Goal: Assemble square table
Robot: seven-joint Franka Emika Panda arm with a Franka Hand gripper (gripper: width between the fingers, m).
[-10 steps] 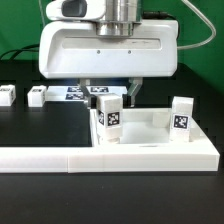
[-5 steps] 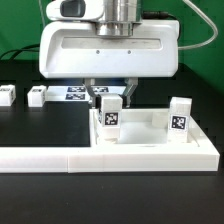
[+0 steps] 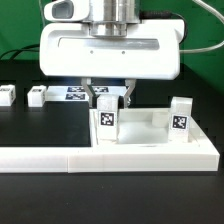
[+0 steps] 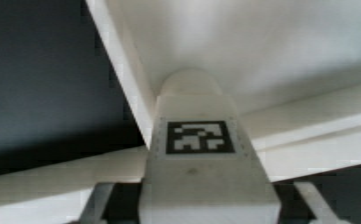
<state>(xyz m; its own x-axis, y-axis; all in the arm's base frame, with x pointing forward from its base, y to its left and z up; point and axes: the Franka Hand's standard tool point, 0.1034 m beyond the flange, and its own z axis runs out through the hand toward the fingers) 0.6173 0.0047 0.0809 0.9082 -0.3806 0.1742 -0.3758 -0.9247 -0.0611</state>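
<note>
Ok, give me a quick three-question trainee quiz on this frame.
1. True or false: the claw hangs clear of every leg.
2. How many legs are upright at the slab corners? A one, B two, C four.
3. Fill in: the loose legs lie toward the exterior view's ____.
Key: 1 false, it grips the near leg; 2 B, that one and the far leg; 3 left.

leg (image 3: pixel 108 121) upright on slab (image 3: pixel 146 136), second leg (image 3: pixel 181 116) at another corner
</note>
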